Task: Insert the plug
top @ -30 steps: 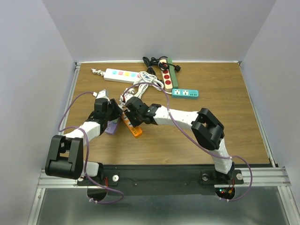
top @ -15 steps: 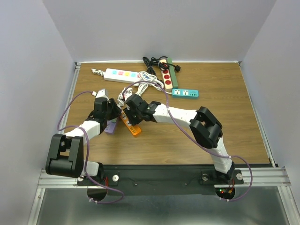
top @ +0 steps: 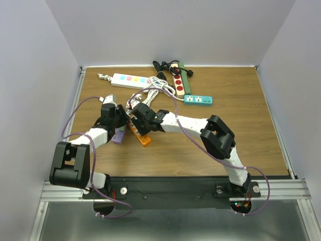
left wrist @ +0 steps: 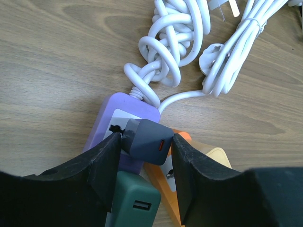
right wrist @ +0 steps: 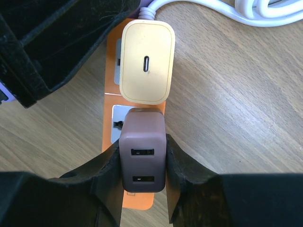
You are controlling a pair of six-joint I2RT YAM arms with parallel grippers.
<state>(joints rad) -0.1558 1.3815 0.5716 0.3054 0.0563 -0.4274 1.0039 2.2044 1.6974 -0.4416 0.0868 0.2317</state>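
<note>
Crowding brown plug: adj. yellow chgr

Wooden table, pale grey walls

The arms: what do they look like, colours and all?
Left arm and right arm: white tubular links joined by chunky black housings. A loose purple cable loops along each. The jaws are thick, matte black wedges.

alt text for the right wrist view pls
Two black fingers grip a brown two-port USB charger on an orange power strip, beside a cream USB-C charger on the same strip. White cable lies on the wooden table beyond.
</note>
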